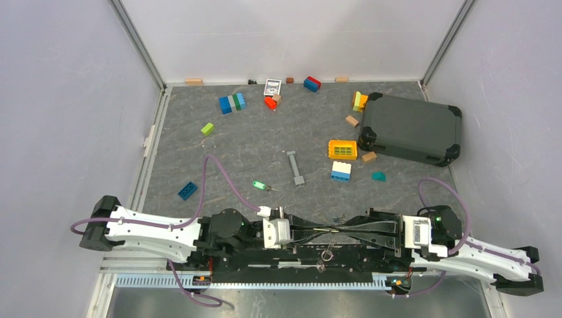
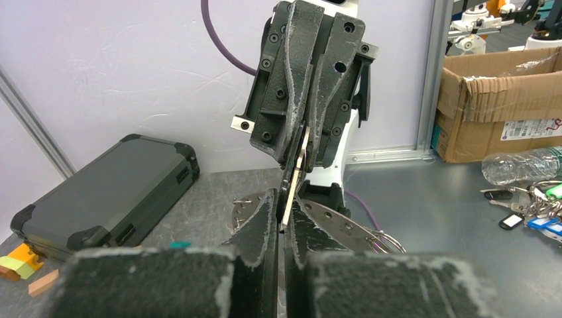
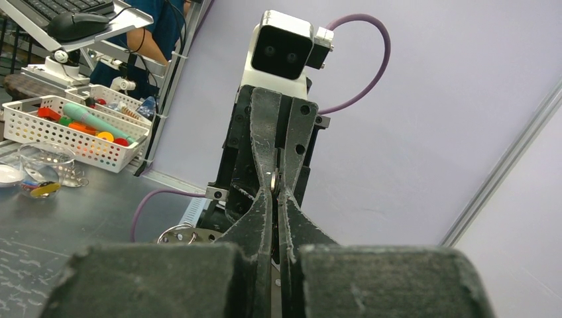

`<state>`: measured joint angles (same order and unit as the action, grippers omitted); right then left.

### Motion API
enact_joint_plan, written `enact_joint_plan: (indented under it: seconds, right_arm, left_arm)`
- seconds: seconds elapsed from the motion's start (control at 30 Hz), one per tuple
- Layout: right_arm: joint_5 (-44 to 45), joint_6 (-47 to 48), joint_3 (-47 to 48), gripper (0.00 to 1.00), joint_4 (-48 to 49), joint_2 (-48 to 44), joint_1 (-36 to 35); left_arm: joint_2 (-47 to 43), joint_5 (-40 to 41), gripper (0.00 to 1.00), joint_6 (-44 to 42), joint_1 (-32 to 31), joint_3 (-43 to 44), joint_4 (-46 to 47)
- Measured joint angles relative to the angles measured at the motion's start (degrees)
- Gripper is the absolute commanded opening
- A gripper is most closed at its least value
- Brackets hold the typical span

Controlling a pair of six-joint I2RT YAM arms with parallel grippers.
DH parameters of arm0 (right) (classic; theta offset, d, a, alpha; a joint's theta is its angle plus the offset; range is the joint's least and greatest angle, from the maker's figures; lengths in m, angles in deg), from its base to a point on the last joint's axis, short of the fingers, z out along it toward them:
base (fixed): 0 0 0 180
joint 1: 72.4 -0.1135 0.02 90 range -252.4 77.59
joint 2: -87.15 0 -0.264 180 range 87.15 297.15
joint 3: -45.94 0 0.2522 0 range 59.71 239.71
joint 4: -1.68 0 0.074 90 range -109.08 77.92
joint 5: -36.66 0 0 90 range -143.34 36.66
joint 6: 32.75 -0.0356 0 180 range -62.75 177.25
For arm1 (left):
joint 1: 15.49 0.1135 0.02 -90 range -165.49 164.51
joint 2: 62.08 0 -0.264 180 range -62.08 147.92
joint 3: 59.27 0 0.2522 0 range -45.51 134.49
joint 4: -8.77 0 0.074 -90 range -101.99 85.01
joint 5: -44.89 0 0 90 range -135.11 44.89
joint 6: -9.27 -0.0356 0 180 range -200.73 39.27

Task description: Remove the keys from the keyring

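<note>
The table (image 1: 265, 142) carries a dark case (image 1: 411, 128) at the far right. At the near edge, the 2 arms reach toward each other with their tips meeting. The left gripper (image 2: 283, 209) is clamped tight on a key (image 2: 296, 173) seen edge-on. The right gripper (image 3: 274, 189), also closed, pinches the same key's other end. A grey bar (image 1: 295, 167) lies mid-table, with a yellow block (image 1: 342, 149) to its right near the case. More keys (image 2: 338, 228) sit just beside the held one, with the keyring (image 2: 390, 237) touching them. 1 green key (image 1: 259, 185) lies loose, left of the bar.
</note>
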<state>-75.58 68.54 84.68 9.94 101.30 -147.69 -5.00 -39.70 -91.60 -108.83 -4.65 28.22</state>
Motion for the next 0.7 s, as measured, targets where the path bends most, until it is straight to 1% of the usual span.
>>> enact_joint_plan:
  seconds: [0.7]
  right_arm:
    - [0.5, -1.1, -2.6, 0.00, 1.2, -1.9, 0.0]
  left_arm:
    - [-0.6, 0.0, 0.02, 0.3, 0.0, 0.0, -2.8]
